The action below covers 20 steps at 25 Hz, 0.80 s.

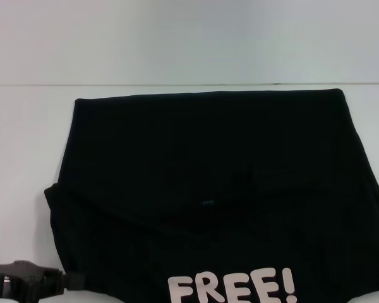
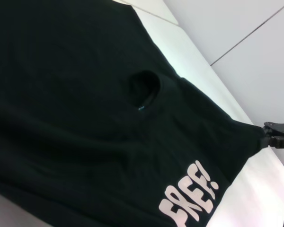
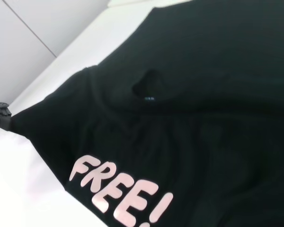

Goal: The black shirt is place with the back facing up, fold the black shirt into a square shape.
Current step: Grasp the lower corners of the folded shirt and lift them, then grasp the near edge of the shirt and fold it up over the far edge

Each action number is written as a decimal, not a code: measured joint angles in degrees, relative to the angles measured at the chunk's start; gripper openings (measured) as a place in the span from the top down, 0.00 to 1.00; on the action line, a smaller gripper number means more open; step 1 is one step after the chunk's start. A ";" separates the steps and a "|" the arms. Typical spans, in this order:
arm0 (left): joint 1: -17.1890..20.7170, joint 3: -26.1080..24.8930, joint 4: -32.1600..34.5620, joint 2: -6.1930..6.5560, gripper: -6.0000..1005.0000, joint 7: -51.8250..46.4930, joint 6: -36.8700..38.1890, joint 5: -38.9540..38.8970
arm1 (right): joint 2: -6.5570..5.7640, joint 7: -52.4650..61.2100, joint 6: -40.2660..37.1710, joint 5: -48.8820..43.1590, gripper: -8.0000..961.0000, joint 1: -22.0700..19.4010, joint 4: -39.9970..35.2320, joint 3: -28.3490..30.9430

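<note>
Squarely ahead, spread over the white counter (image 1: 25, 139): the black shirt (image 1: 208, 164). Fills most of the head view, far edge straight and running parallel to the seam line behind it. Narrows a little toward that far edge, widens toward the robot. Reaches past the near and right borders of the head view. Shows pale block lettering (image 1: 234, 287) reading "FREE!" at the near edge, right way up for the robot. Shows also a dark neck opening (image 2: 144, 87) near the middle of the cloth, with a small teal tag just beside it. Lies with soft creases across the near half, smoother across the far half.

At the near-left corner of the cloth, low over the counter: the left gripper (image 1: 66, 281). Jaws pinched together on the black shirt, the corner drawn out to a point toward them in the right wrist view.

At the near-right corner, outside the head view but seen from the left wrist: the right gripper (image 2: 264, 139). Jaws likewise clamped on the black shirt, the corner pulled taut to a tip between them, bare counter showing beneath that stretched edge.
</note>
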 joint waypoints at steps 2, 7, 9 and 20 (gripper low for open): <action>-0.80 0.01 -0.18 0.24 0.99 0.11 -0.07 -0.01 | -0.01 -1.52 0.05 0.17 0.92 0.67 0.58 1.02; -3.66 0.09 -1.17 1.17 0.99 0.35 -3.50 -0.01 | 0.12 -2.81 3.03 0.25 0.92 2.65 1.21 4.15; -4.60 0.17 -2.26 1.75 0.99 0.50 -6.13 -0.01 | 0.10 -3.41 4.65 0.39 0.92 3.71 1.87 5.65; -11.08 0.15 -5.99 4.50 0.98 -0.71 -16.43 -0.05 | -0.33 -3.39 12.25 0.57 0.91 10.57 2.79 8.15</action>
